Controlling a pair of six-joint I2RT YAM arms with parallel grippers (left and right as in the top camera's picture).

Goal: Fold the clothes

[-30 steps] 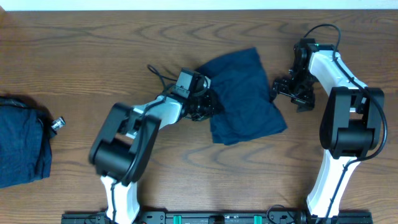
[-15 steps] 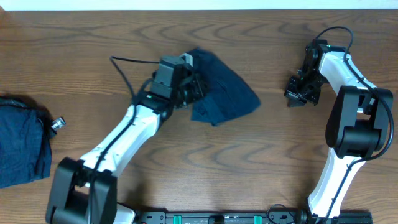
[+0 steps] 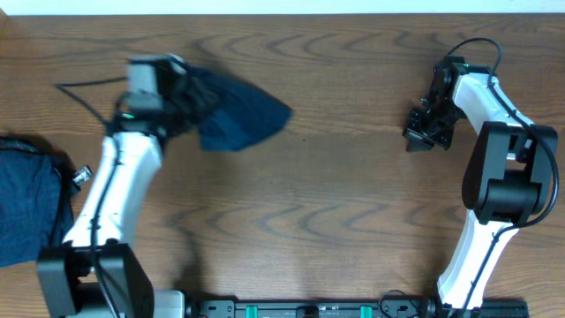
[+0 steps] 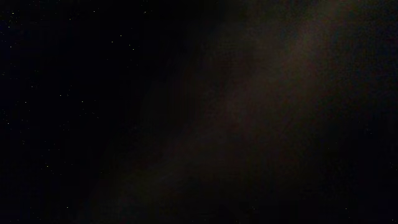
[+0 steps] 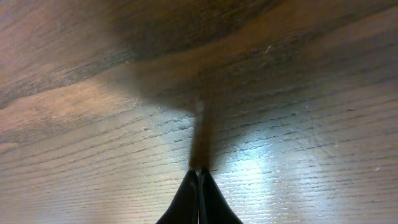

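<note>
Wooden table [image 3: 335,230] noted: left gripper [image 3: 191,102], clamped on the folded garment [image 3: 245,119], has swung it leftward toward the pile [image 3: 31,203]. Right gripper [image 3: 419,140] has closed, fingers together and empty. Stacking appears next.

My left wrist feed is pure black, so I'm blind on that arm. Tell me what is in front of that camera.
Observer: A navy garment is bunched against the left gripper, which is shut on its edge. The cloth is probably covering the lens.
Operator: Report the right side.
Observer: The right gripper is shut and holds nothing. It is over bare table, well apart from that garment.
Operator: List whatever else is on the table.
Observer: A second navy garment lies folded at the table's left edge, with a small silver knob right beside it.
</note>
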